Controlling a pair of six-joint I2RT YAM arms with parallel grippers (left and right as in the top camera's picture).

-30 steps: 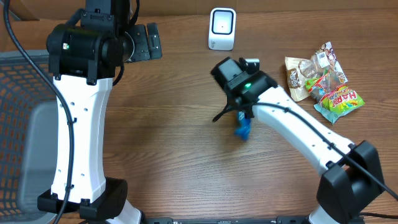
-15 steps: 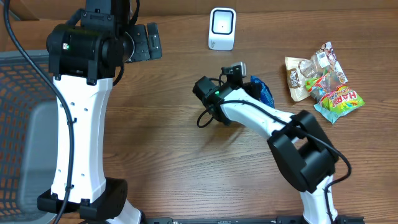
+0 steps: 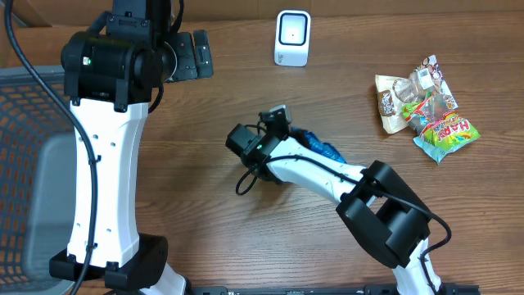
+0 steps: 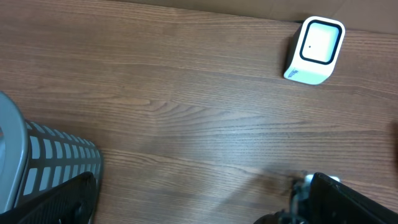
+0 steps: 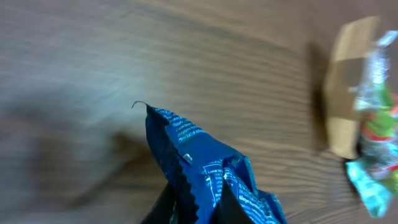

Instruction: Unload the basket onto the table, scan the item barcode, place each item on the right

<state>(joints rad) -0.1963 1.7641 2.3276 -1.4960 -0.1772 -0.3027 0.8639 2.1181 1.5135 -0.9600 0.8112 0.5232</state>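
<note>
R gripper (image 5: 194, 210) w/ blue packet (image 3: 318, 147) further left

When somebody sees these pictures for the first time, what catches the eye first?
The right gripper is shut on a crinkled blue packet near the middle of the table. A white scanner stands at the far edge, and a heap of colourful snack bags lies at the robot's right.

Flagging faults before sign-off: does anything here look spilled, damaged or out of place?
Nothing spilled or damaged. The right gripper pinches the blue packet by its crimped edge, so it sticks out crumpled, well short of the scanner. The other snack packets lie heaped, overlapping.
</note>
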